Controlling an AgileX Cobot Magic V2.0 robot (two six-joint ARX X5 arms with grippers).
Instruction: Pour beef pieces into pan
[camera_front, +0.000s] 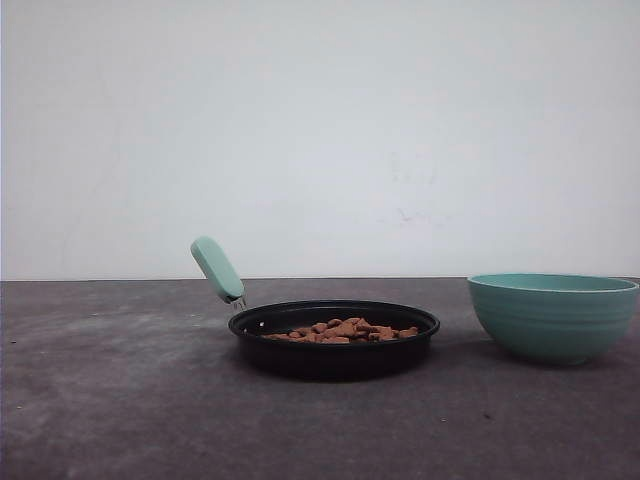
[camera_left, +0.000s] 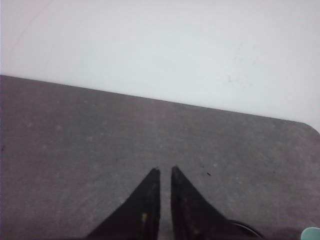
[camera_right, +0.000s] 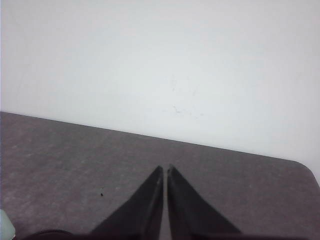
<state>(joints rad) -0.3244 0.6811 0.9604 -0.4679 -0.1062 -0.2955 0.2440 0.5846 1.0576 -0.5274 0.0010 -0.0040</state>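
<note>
A bare test bench, more lab than kitchen: a dark grey, scuffed table (camera_front: 120, 400) meets a plain white wall (camera_front: 320, 130). The sole kitchenware is a pan (camera_front: 335, 340) with a teal bowl (camera_front: 553, 316) at its 3 o'clock.
</note>
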